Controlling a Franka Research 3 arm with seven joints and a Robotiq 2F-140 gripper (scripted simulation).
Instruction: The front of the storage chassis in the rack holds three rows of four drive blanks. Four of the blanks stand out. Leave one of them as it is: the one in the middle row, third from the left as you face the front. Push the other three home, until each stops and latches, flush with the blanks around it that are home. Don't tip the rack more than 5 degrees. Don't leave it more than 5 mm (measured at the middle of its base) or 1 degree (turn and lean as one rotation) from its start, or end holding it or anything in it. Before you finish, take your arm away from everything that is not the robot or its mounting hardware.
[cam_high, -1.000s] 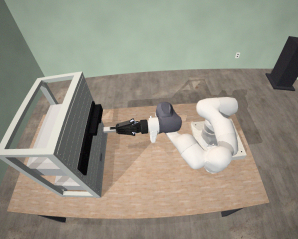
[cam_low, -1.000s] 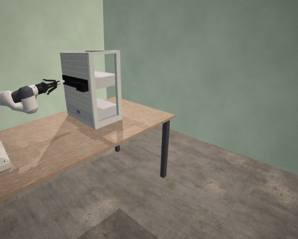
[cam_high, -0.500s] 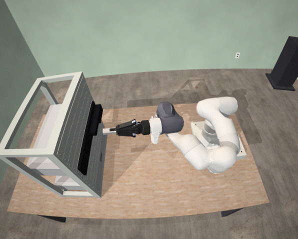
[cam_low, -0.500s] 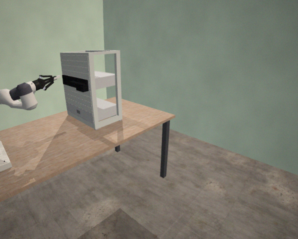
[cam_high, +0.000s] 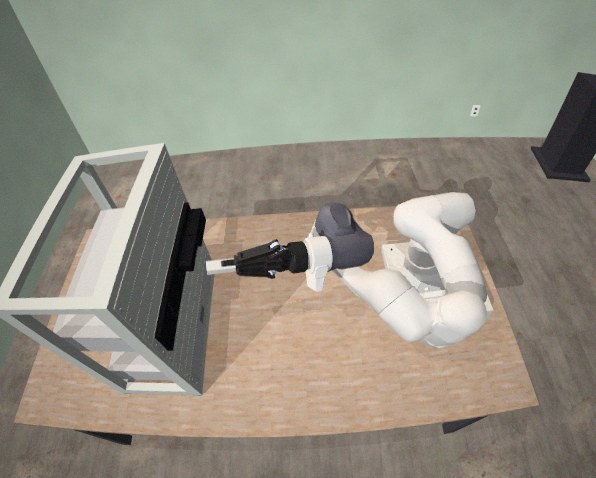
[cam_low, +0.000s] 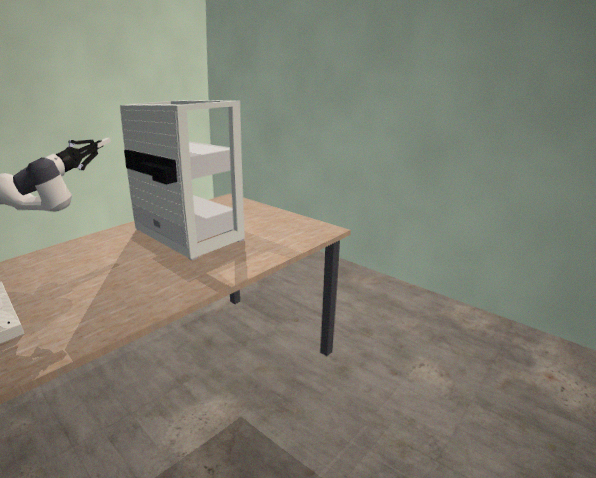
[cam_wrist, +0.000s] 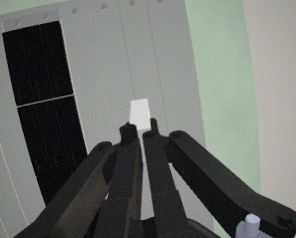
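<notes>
While the rack (cam_high: 100, 280) stands at the far left end of the worktop (cam_high: 310, 380), we see the tool (cam_high: 220, 265) hanging tilted upward in front of it, fingers pressed fully together with nothing between them and its pale tip aimed at the front. From the side the tool (cam_low: 102, 142) is apart from the dark storage chassis (cam_low: 150, 166), a little above that band. Through the wrist camera the tip (cam_wrist: 139, 114) lines up with the grey panel just beside the black blanks (cam_wrist: 44, 108), not on them.

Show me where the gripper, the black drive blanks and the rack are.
gripper (cam_high: 212, 266), top view, white tip of the shut fingers
drive blanks (cam_low: 150, 165), exterior view, black front face
rack (cam_high: 122, 160), top view, pale top rail
</notes>
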